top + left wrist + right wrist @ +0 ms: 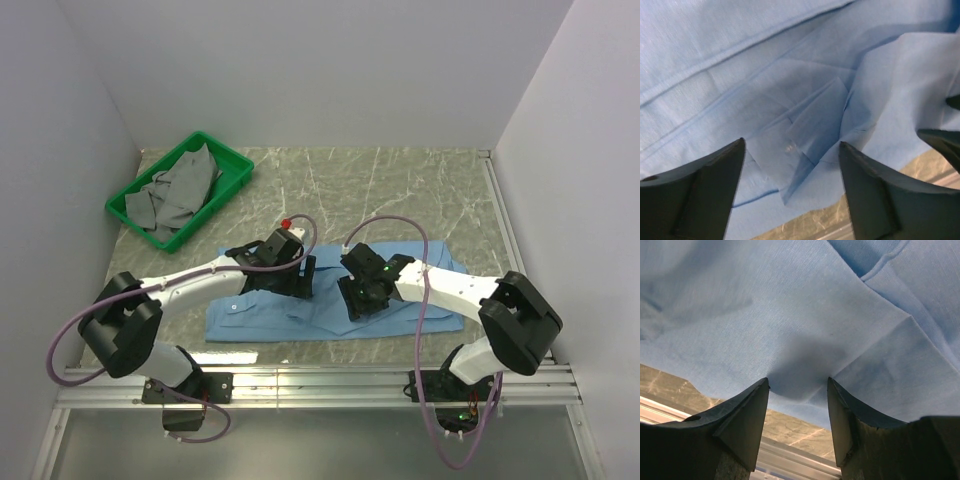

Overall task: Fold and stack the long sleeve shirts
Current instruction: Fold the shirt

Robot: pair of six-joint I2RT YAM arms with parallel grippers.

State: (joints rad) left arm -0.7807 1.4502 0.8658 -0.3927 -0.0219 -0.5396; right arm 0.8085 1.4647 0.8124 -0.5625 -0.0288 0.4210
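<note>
Overhead, the fixed camera looks down from above and behind the arm bases (185, 395) toward 12 o'clock, holding the whole desk (400, 190) at a distance. Each wrist camera hangs close over the light blue shirt (260, 318), sighting past the left end effector (792, 142) and right end effector (797, 380). All three views share the shirt's hem at 6 o'clock and the strip of desk beside it.

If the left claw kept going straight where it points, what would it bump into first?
The light blue shirt, most likely. The left gripper points right at its folded cloth, which fills the wrist view; how near it is stays unclear.
</note>
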